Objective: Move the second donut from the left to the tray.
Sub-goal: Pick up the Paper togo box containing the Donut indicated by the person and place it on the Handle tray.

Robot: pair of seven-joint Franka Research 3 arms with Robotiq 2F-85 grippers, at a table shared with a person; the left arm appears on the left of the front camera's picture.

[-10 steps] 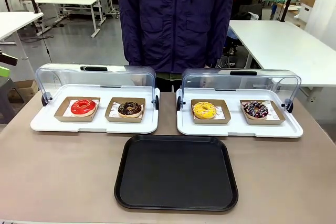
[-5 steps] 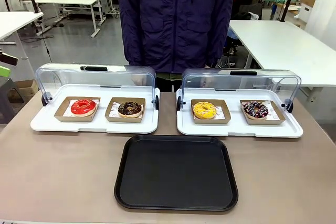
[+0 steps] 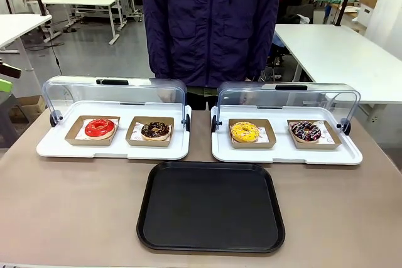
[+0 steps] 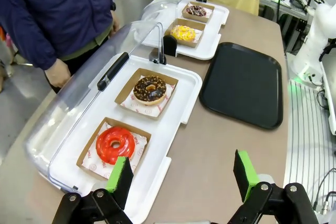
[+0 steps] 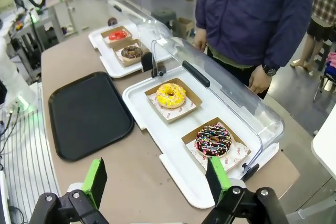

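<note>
Chocolate donut (image 3: 155, 130) with tan crumbs, flat in brown holder, black tray (image 3: 210, 208) lying near it

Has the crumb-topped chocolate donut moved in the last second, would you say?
No. The chocolate donut sits where it was, beside the red donut on the left white tray.

You see the second donut from the left (image 3: 155, 130) dark chocolate with tan crumbs; the tray (image 3: 210, 206) plain black.

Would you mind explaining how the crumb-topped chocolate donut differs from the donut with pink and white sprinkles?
The crumb-topped chocolate donut has tan crumbs; the sprinkled donut has pink and white sprinkles. The crumb-topped chocolate donut sits on the left white tray, the sprinkled donut on the right white tray. Both are dark-glazed rings in brown cardboard holders.
</note>
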